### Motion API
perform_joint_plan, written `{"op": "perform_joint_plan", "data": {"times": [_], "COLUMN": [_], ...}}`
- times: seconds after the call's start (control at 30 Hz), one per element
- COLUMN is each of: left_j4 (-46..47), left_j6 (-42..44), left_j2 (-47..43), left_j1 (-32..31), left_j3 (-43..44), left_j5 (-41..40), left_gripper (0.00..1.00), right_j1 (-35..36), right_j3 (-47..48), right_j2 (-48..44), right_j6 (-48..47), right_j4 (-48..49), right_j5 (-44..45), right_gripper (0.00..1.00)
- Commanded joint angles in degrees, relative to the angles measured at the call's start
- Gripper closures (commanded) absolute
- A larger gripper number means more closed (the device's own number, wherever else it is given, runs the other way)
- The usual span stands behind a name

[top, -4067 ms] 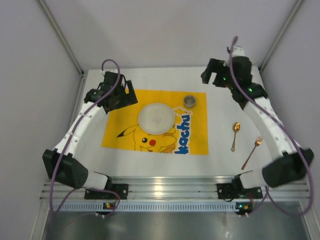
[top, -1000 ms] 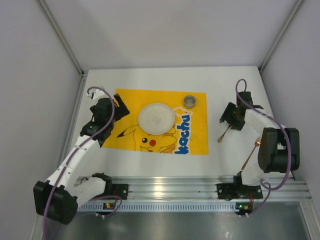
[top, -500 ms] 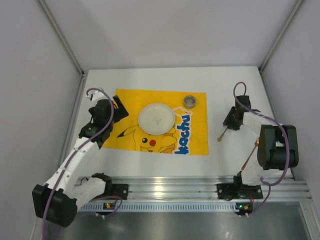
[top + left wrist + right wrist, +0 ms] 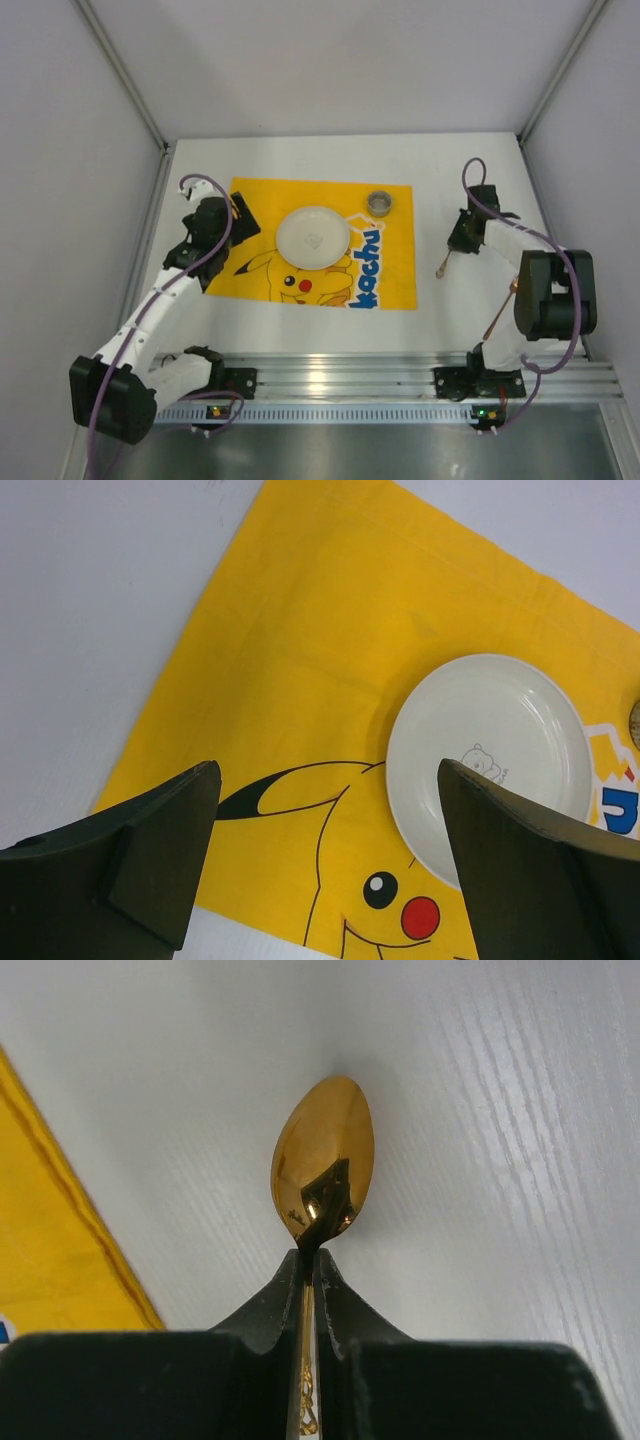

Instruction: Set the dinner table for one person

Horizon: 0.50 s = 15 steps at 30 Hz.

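Observation:
My right gripper [image 4: 311, 1255] is shut on the neck of a gold spoon [image 4: 322, 1160], whose bowl pokes out past the fingertips just above the white dinner table [image 4: 500, 1110]. From above, the spoon's handle [image 4: 444, 266] trails down-left of that gripper [image 4: 462, 240], to the right of the yellow Pikachu mat [image 4: 250, 210]. A white plate [image 4: 313, 237] and a small metal cup [image 4: 379, 203] sit on the mat. My left gripper [image 4: 325, 780] hangs open over the mat's left part, with the plate [image 4: 490, 760] to its right and nothing between the fingers.
A gold fork [image 4: 495, 320] lies on the table near the right arm's elbow, partly behind it. A ribbed aluminium rail [image 4: 330, 375] runs along the near edge. Grey walls close in the table's left, right and back sides.
The right gripper's fingers have closed on the spoon within the last second. Earlier both arms reached farther back and the spoon lay beside the fork. The left gripper has barely moved.

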Motion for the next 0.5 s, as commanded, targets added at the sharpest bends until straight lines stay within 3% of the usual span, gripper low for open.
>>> {"op": "perform_joint_plan", "data": {"times": [0.0,0.13,0.47], "left_j4": [2.4,3.7,3.5], "left_j6": [-0.3,-0.9,-0.3], "left_j2": [0.6,1.7,1.7], "left_j1": [0.2,0.2,0.2], "left_j3": [1.0,1.1,1.3], "left_j5": [1.4,3.3,5.9], "left_gripper": [0.05,0.05,0.05], "right_j1": [5.3,12.1,24.5], "right_j3": [9.5,18.6,23.0], "right_j2": [-4.3,-3.5,1.6], "right_j6": [-3.6,-5.8,-3.6], "right_j4": [-9.0,-15.9,-18.7], "right_j5": [1.6,3.8,-0.9], "right_gripper": [1.0,1.0,1.0]}}
